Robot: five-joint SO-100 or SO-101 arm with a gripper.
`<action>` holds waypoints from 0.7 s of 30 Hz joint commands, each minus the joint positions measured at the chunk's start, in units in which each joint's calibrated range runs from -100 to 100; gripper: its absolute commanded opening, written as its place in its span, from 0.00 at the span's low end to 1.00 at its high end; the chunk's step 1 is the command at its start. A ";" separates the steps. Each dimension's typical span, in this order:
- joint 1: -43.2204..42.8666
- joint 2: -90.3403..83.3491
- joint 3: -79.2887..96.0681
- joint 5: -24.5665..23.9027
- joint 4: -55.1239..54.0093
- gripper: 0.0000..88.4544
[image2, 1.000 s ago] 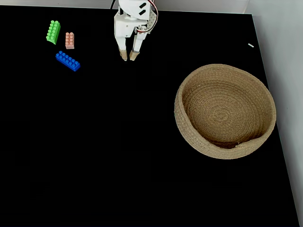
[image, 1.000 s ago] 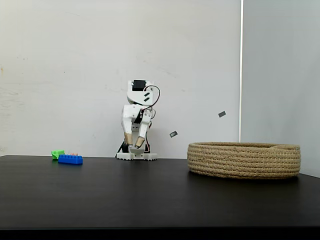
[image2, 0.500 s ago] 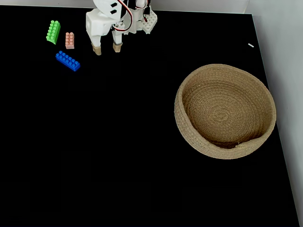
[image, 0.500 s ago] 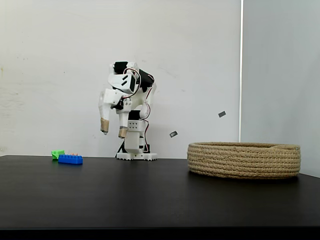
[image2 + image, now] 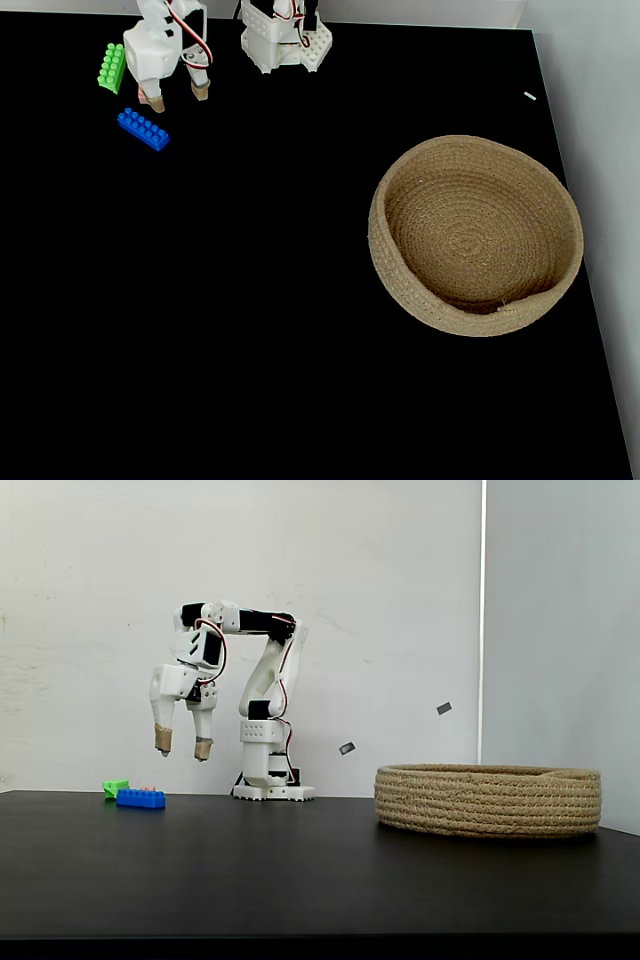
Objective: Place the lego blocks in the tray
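The blue brick (image 5: 143, 129) (image 5: 140, 799) lies on the black table at the far left. Beside it, farther back, the green brick (image 5: 110, 67) (image 5: 115, 787) lies to the left of my arm. Only a pink sliver of the salmon brick (image 5: 148, 788) shows above the blue one in the side fixed view; from above, my gripper covers it. My gripper (image 5: 176, 95) (image 5: 182, 746) hangs open above the bricks, fingers pointing down, holding nothing. The rope tray (image 5: 476, 236) (image 5: 488, 799) sits at the right, with nothing in it.
The arm's white base (image 5: 283, 38) (image 5: 270, 780) stands at the back edge of the table. A white wall rises behind it. The table's right edge (image 5: 590, 300) runs just past the tray.
The arm has unfolded and swung left from its base, carrying the open gripper over the bricks. The salmon brick is now covered from above. Bricks and tray have not moved.
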 commanded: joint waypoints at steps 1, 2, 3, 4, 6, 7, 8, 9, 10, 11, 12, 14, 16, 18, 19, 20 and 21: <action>1.79 3.10 -7.54 1.66 -0.26 0.25; 2.04 4.05 -8.36 2.00 -0.51 0.25; 2.20 4.99 -9.00 2.25 -1.01 0.26; 2.45 5.77 -9.36 2.59 -1.76 0.26; 2.78 7.31 -10.09 3.03 -3.34 0.26; 2.95 8.00 -10.46 3.22 -4.01 0.26; 3.19 8.77 -10.73 3.47 -4.68 0.26; 3.36 9.46 -10.91 3.61 -5.26 0.26; 3.44 10.06 -11.00 3.76 -5.93 0.27; 3.69 10.58 -11.00 4.00 -6.51 0.27; 3.85 11.10 -11.00 4.15 -6.93 0.27; 4.18 11.96 -10.82 4.35 -7.84 0.27; 4.51 12.73 -10.27 4.64 -9.01 0.27; 4.84 13.42 -9.18 4.98 -10.59 0.27; 4.92 13.68 -8.54 5.18 -11.51 0.27; 5.09 13.93 -7.90 5.23 -12.42 0.27; 5.17 14.19 -7.17 5.37 -13.42 0.27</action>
